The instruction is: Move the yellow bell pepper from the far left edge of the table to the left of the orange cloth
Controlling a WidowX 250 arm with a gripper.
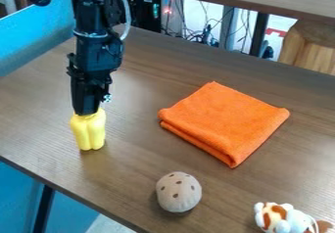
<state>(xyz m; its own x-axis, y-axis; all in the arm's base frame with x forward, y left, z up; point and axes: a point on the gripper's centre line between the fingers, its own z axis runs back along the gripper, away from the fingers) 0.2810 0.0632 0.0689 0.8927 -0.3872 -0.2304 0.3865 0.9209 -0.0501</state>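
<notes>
Reaching from eleven o'clock of the view down to nine o'clock with a black robot arm, ending in a black two-finger gripper that is pinching the top of a yellow, smooth, bell-pepper-shaped toy. Pointing straight down, with the toy held upright beneath, between eight and nine o'clock of the view. Cannot tell whether the lobed lower end of the toy touches the brown wood-grain table or hangs just above.

Looking from the toy toward three o'clock, find an orange cloth folded into a thick square, lying flat and apart from the gripper, with layered edges facing seven to eight o'clock. Turning from the toy toward four to five o'clock, meet a beige ball dotted with small dark brown spots, well apart from the toy and near the table's front edge. Going on to five o'clock of the view, come to a white plush toy with orange-brown patches, cut off by the bottom edge of the view and lying apart from the ball and the cloth.

Beyond the table, note tangled dark cables between twelve and one o'clock, a light wooden piece at two and a bright blue panel at ten.
</notes>
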